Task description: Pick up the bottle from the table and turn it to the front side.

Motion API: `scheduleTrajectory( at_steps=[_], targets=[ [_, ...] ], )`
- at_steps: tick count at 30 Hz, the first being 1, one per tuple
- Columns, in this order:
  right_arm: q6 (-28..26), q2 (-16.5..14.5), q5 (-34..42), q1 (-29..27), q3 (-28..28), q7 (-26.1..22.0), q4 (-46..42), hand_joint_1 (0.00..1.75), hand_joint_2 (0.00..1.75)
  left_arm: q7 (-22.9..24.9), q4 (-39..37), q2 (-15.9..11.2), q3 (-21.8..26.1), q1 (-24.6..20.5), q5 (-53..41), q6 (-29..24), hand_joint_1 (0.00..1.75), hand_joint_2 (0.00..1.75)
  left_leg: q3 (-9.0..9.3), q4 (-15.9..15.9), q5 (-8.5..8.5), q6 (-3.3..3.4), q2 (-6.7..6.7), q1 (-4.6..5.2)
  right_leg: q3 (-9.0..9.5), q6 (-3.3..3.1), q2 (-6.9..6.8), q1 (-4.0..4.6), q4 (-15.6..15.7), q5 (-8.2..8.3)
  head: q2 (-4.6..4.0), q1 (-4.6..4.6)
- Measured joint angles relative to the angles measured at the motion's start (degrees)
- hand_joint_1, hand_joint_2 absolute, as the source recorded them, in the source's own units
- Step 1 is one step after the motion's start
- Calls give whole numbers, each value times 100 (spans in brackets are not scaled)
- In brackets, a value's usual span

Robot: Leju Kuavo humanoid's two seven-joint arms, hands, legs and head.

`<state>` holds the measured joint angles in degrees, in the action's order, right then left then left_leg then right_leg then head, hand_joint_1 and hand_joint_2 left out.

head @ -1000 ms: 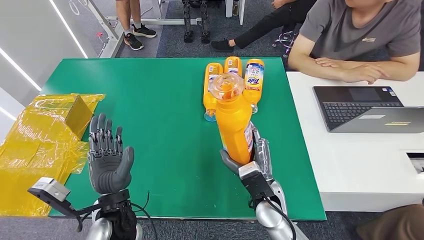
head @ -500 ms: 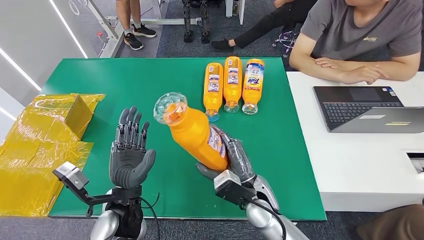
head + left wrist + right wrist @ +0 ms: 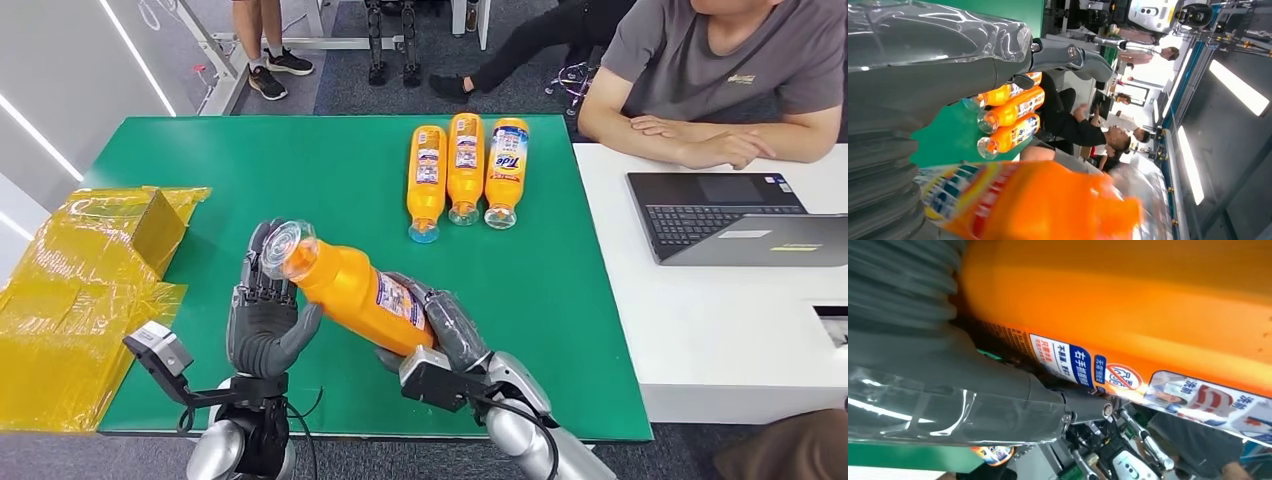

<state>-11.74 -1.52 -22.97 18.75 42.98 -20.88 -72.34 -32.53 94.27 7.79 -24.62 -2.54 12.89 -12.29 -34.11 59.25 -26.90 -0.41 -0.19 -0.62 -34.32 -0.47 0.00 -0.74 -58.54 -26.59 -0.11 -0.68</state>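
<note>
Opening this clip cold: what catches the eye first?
The big orange plastic bottle with a clear cap, held tilted above the green table by the right hand, its cap end meeting the raised left hand. Behind it, three matching orange bottles lie side by side at the far edge.

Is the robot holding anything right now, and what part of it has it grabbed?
Yes. The right robot hand grips an orange bottle around its lower body. The left robot hand is at its cap end.
</note>
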Motion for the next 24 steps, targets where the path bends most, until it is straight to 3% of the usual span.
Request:
scheduleTrajectory(
  at_steps=[15, 24],
  targets=[
    [299, -48, -130, 196, 26, 300, 647, 175, 175, -37, -26, 59, 69, 10, -185, -2, 0, 175, -1, 0, 0, 0, 0, 0, -1, 0, 0, 0, 0, 0, 0, 1],
    [204, -62, -324, 214, 32, -292, 579, 175, 175, -38, -116, 60, 99, -47, -185, 91, 0, 175, -1, 0, 0, 0, 0, 0, -2, 0, 0, 0, 0, -1, 0, 0]
  ],
)
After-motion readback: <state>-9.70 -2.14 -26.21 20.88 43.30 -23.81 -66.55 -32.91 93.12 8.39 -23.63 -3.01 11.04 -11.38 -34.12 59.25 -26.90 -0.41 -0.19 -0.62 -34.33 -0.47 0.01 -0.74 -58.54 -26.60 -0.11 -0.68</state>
